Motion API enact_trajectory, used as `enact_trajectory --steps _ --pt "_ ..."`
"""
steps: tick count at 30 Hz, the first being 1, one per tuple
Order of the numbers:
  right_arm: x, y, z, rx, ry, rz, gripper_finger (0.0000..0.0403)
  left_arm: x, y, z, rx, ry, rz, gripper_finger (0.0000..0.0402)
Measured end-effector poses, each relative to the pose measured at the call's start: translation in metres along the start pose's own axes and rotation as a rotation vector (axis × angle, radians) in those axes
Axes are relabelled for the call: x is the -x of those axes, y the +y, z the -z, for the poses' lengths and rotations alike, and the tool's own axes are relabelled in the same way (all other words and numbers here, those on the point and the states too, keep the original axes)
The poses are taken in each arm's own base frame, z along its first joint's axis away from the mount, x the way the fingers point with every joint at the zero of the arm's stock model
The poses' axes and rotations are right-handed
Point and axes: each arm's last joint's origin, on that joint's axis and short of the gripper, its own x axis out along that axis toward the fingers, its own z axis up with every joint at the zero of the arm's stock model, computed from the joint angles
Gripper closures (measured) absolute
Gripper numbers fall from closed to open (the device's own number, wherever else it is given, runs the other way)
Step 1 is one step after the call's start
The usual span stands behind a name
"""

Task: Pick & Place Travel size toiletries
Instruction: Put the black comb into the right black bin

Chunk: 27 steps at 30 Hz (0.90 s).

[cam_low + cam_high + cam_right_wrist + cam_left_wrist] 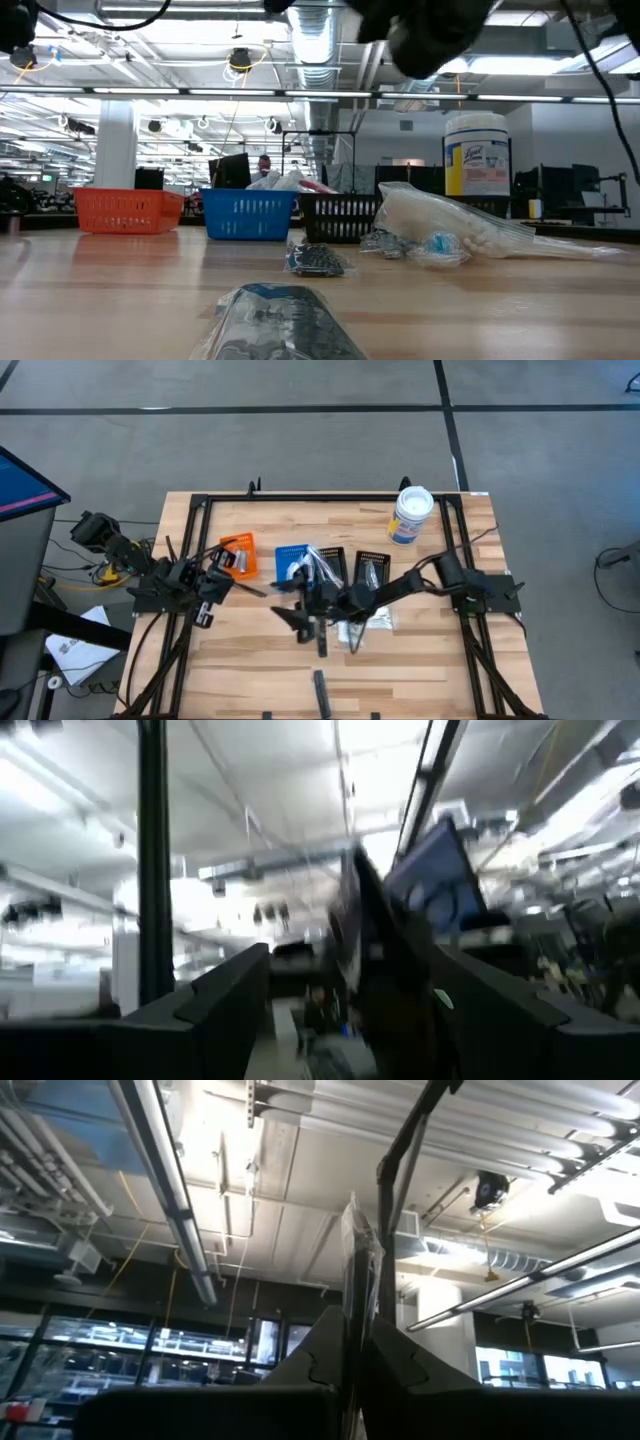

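My left gripper (235,582) hangs near the orange bin (240,555), tipped up toward the ceiling. It is shut on a slim clear-wrapped stick (355,1250). My right gripper (305,622) reaches over mid-table in front of the blue bin (293,562), its fingers (235,995) wide apart. Beyond them stands my left arm with its wrapped stick (385,970), blurred. More toiletries lie flat on the table: a clear packet (450,225), a dark sachet (318,260) and a packet (285,320) near the front edge. My left gripper pinches the clear-wrapped stick's lower end (352,1305) between its two shut fingers. The stick stands up past the fingertips, along the fingers, lifted clear of the table. Whether my right gripper's spread fingers touch anything between them, I cannot tell.
Two black bins (350,568) stand to the right of the blue one. A white tub (411,515) with a blue label stands at the far right. Bare wood lies along the table's near edge on both sides (430,670).
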Motion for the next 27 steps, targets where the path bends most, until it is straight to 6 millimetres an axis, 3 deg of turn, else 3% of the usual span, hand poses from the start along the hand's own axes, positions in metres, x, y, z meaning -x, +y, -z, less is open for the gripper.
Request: enact_trajectory --steps 6,11,17,21,27 --pt "-0.024 0.012 0.019 0.017 0.167 -0.101 0.0132 0.001 -0.001 0.004 0.031 0.033 0.024 0.0398" --pt "-0.027 0.024 0.022 0.041 0.352 -0.123 0.0132 -0.001 -0.002 0.005 0.123 0.091 0.052 0.0399" --pt "-0.029 0.031 0.009 0.084 0.587 -0.116 0.0132 -0.027 -0.008 -0.003 0.092 0.423 0.041 0.0399" --pt "-0.032 0.033 -0.011 0.103 0.693 -0.107 0.0132 -0.039 -0.013 -0.008 0.089 0.639 0.038 0.0399" --pt "-0.034 0.034 -0.034 0.116 0.768 -0.09 0.0132 -0.037 -0.022 -0.01 0.094 0.666 0.028 0.0398"
